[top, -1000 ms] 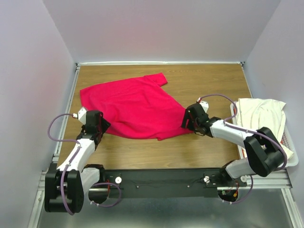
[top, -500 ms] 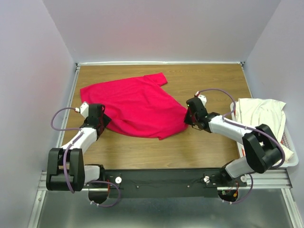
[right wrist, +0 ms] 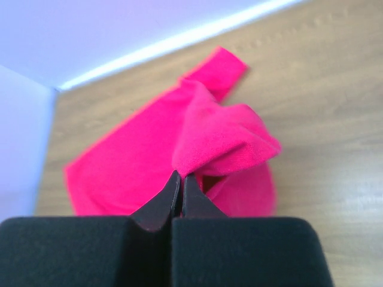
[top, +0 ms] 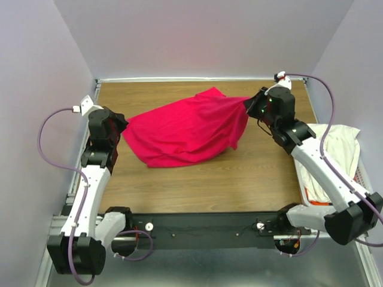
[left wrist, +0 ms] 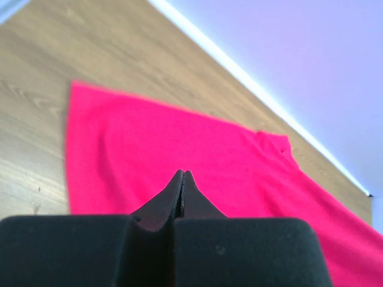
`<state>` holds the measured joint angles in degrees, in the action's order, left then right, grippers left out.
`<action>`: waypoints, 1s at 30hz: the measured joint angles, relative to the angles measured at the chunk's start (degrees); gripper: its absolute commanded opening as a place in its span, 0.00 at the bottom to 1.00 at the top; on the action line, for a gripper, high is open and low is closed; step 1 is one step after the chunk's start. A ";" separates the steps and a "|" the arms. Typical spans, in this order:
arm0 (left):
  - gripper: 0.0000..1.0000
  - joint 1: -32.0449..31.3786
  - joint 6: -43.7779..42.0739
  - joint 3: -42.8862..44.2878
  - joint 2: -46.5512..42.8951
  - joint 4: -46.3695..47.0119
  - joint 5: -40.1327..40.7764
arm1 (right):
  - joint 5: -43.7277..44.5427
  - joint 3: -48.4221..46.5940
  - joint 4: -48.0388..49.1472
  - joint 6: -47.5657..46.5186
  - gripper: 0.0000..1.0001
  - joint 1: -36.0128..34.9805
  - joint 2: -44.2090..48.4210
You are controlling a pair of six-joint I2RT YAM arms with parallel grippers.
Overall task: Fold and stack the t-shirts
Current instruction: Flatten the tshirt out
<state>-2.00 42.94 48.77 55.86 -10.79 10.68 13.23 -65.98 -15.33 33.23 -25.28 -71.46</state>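
Left hand (top: pixel 121 124): shut and empty, above left part of red shirt (top: pixel 185 128).
Right hand (top: pixel 250 106): pinched shut on right edge, cloth bunched at tips.
Red shirt: hanging from right hand, lower part sagging onto surface (top: pixel 239 173).
Cream shirt (top: pixel 338 143): heaped in basket (top: pixel 366 179), far right.

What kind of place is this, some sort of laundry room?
Probably a robot test booth, not a home: a wooden table boxed in by plain walls, a left arm and a right arm bolted at its near edge, and a red t-shirt held up by the right arm near a laundry basket.
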 measured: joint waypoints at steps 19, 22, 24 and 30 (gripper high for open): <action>0.68 -10.36 5.77 -16.39 12.74 0.83 0.76 | 0.07 3.48 -4.55 -0.90 0.00 0.15 0.98; 0.68 -11.41 6.58 -14.43 18.69 1.86 1.77 | 0.07 3.48 -4.52 -0.96 0.00 0.15 0.85; 0.68 -12.13 7.06 -13.03 22.29 2.16 2.32 | 0.07 3.48 -4.52 -1.14 0.00 0.15 0.72; 0.26 -13.42 9.09 -9.49 28.57 3.87 3.98 | 0.09 3.48 -4.52 -1.66 0.00 0.15 0.11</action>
<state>-15.42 52.03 39.29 84.42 -6.92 14.66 13.32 -62.50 -19.86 31.57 -25.12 -71.35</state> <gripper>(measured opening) 0.507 0.012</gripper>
